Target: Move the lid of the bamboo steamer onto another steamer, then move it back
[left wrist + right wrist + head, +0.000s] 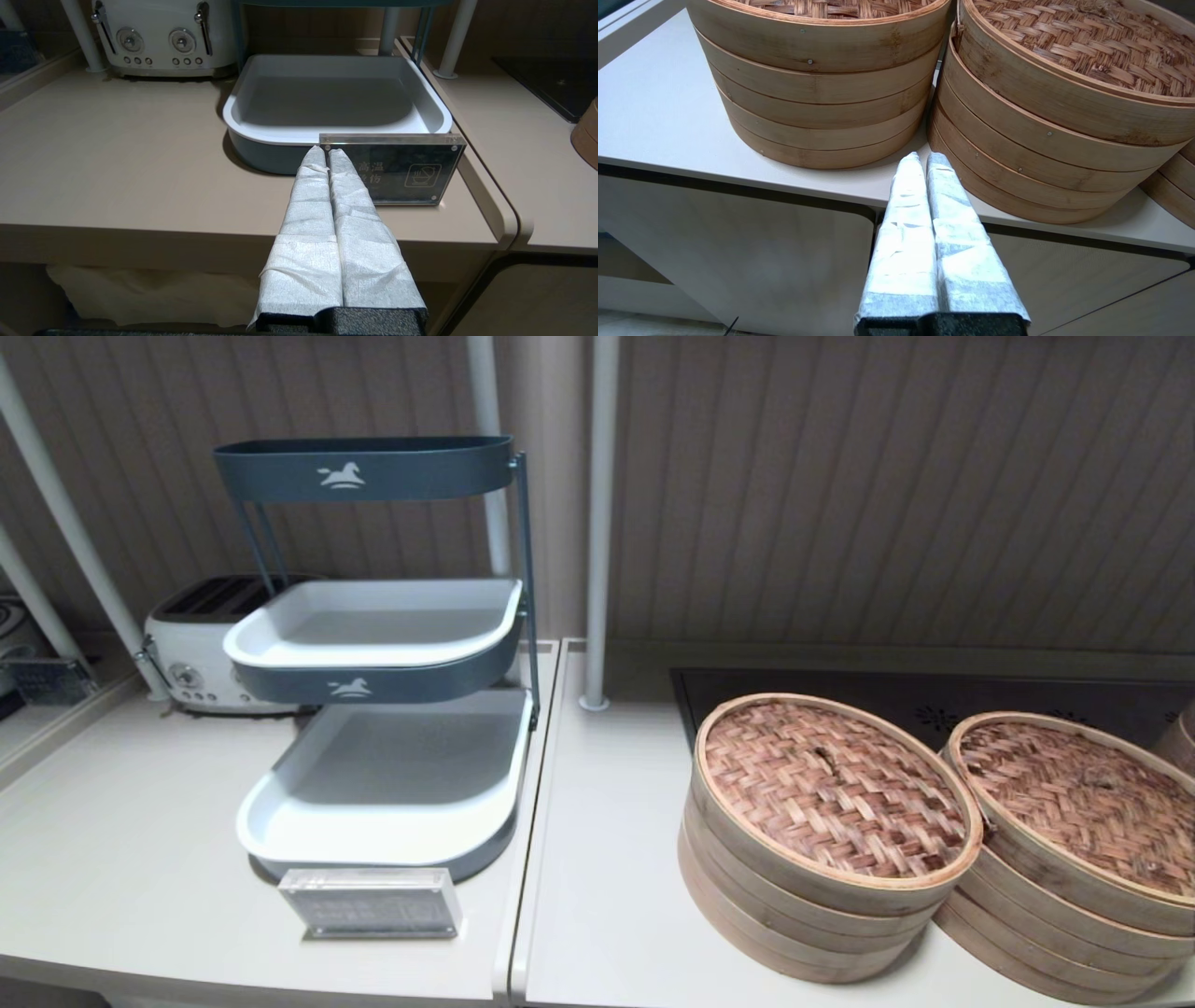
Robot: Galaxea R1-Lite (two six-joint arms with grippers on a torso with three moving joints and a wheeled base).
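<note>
While both steamers are lidded on the worktop (616, 859), the left end effector (327, 151) and right end effector (923, 157) are held pressed together, low at its front edge.

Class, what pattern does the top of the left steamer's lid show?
A tan-pink herringbone weave on the bamboo steamer lid, clearest in the head view.

I see a pale counter (616, 859) carrying two bamboo steamer stacks (822, 859) (1064, 887) touching side by side on its right. On its left stand a tiered rack (383, 775), a toaster (201, 653) and an acrylic sign (372, 902).
</note>
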